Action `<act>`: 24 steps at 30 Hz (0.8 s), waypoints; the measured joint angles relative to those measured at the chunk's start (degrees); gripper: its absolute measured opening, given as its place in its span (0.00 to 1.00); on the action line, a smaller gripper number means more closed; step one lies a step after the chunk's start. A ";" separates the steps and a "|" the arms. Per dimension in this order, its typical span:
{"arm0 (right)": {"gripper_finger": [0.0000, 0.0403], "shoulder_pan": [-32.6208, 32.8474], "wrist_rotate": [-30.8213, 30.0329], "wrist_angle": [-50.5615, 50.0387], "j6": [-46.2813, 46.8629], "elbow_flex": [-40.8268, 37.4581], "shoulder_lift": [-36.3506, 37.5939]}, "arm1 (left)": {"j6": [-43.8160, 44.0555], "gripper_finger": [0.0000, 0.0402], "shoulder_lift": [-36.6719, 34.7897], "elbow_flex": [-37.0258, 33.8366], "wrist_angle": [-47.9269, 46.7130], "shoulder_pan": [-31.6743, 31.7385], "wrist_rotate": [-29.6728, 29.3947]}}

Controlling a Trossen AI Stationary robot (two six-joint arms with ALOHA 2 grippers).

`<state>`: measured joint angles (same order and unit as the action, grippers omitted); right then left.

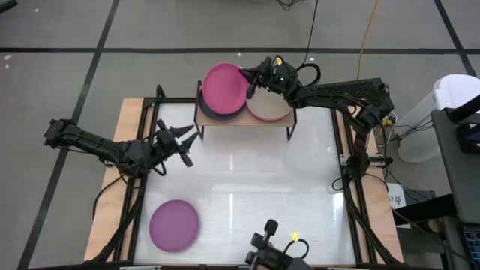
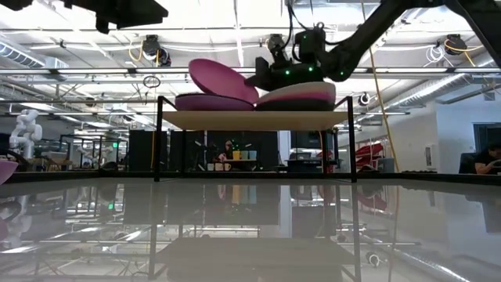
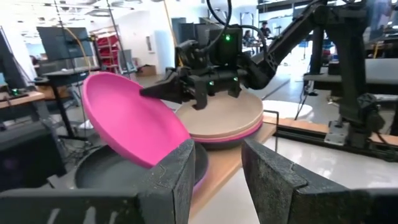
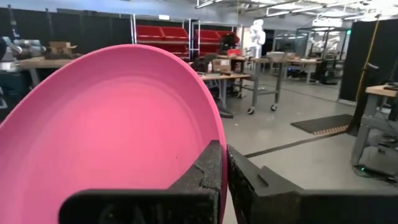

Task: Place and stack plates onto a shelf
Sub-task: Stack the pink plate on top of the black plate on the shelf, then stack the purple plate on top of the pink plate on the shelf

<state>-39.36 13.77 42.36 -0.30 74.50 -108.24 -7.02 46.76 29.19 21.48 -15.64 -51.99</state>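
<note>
A magenta plate (image 1: 223, 88) stands tilted over the left stack on the shelf (image 1: 244, 124). My right gripper (image 1: 251, 81) is shut on it. That left stack (image 2: 210, 102) has a dark grey plate (image 3: 112, 171) on top. The right stack is topped by a beige plate (image 1: 270, 106) with a pink one beneath (image 3: 242, 134). A purple plate (image 1: 174, 225) lies flat on the table near the left near corner. My left gripper (image 1: 184, 142) hovers open in front of the shelf's left end, touching nothing. My right gripper pinches the magenta plate's rim (image 4: 222, 165) between its two fingers, one finger (image 4: 205, 174) on the hollow face and one (image 4: 252, 183) on the underside. It reaches in from the table's right over the beige stack. The plate is tilted, left side raised, lower edge (image 2: 252, 99) down at the left stack.
The shelf stands at the table's far edge on thin black legs (image 2: 160, 141). Part of another black robot arm shows at the near edge. Black frame rails (image 1: 352, 195) run along both table sides. The white tabletop between shelf and purple plate is bare.
</note>
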 joint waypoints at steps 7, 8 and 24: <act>0.08 0.31 0.04 -0.21 -2.27 0.00 -0.47 | -0.11 0.34 0.00 0.00 -0.19 1.16 0.00; 0.09 0.38 0.04 -0.23 -2.42 0.00 -0.47 | -0.09 0.34 0.00 0.00 -0.20 1.16 0.02; 0.30 1.55 15.13 -1.33 3.69 -0.11 9.93 | 5.22 0.34 0.88 0.02 -9.86 0.97 5.13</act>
<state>-37.81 28.91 41.03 3.39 74.39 -98.31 -1.81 47.65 29.21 11.62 -14.67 -46.86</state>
